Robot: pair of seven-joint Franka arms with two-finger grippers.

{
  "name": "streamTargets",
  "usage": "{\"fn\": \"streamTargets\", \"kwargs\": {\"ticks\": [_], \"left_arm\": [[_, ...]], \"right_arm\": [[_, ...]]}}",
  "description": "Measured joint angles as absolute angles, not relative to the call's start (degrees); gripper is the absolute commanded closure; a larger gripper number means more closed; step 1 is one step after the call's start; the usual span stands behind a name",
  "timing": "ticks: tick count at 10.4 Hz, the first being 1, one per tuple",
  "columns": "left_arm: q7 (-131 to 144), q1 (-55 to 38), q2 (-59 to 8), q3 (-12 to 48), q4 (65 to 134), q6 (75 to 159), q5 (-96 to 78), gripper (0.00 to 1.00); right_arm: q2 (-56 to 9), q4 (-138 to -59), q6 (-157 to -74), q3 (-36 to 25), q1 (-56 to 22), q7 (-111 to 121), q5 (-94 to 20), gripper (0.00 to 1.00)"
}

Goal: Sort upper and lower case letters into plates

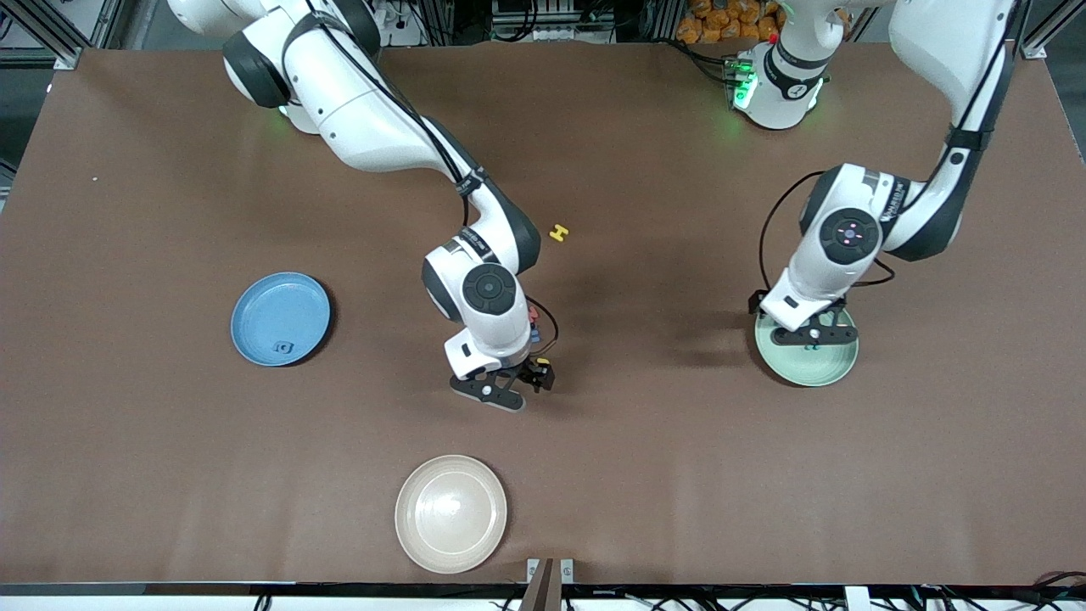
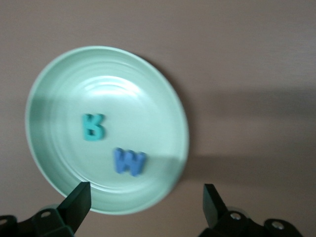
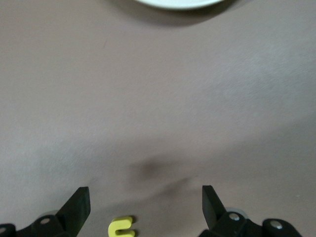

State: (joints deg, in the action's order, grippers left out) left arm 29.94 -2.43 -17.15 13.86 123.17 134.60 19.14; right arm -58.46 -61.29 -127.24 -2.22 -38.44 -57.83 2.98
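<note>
The pale mint green plate (image 1: 836,369) lies toward the left arm's end of the table. It holds a teal R (image 2: 94,127) and a blue W (image 2: 129,162). My left gripper (image 1: 812,338) hangs over this plate, open and empty (image 2: 145,205). The sky blue plate (image 1: 280,314) lies toward the right arm's end and holds one small blue letter (image 1: 282,347). My right gripper (image 1: 517,386) is open (image 3: 145,210) low over the table, with a yellow letter c (image 3: 121,227) between its fingers, untouched. A yellow H (image 1: 558,232) lies on the table. Small red (image 1: 533,314) and blue (image 1: 535,336) letters show beside the right wrist, partly hidden.
A cream-beige plate (image 1: 450,512) lies near the table's front edge, nearer to the front camera than the right gripper; its rim shows in the right wrist view (image 3: 177,4). The brown table (image 1: 679,475) carries only small letters between the plates.
</note>
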Motion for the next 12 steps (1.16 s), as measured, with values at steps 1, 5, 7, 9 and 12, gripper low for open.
{"fn": "streamTargets", "kwargs": {"ticks": [1, 5, 7, 9, 12], "left_arm": [[34.9, -4.9, -17.0, 14.4, 123.2, 134.5, 18.8, 0.00], [46.9, -13.7, -16.5, 15.1, 122.6, 134.5, 9.9, 0.00], [54.7, -17.5, -16.6, 15.2, 122.3, 134.6, 9.2, 0.00], [61.5, -20.6, -17.1, 15.5, 122.3, 135.5, 8.8, 0.00], [69.3, -22.5, -20.1, 17.5, 122.2, 140.1, 8.3, 0.00]], "right_arm": [[-58.9, -60.8, -127.2, -2.3, -39.4, -58.3, 3.1, 0.00], [-59.1, -60.4, -127.1, -2.5, -41.8, -61.0, 3.3, 0.00], [-59.7, -60.4, -127.1, -3.1, -42.1, -61.2, 3.5, 0.00], [-60.5, -60.4, -127.2, -3.2, -42.3, -61.2, 3.8, 0.00], [-60.6, -60.3, -127.7, -3.3, -42.8, -61.8, 4.0, 0.00]]}}
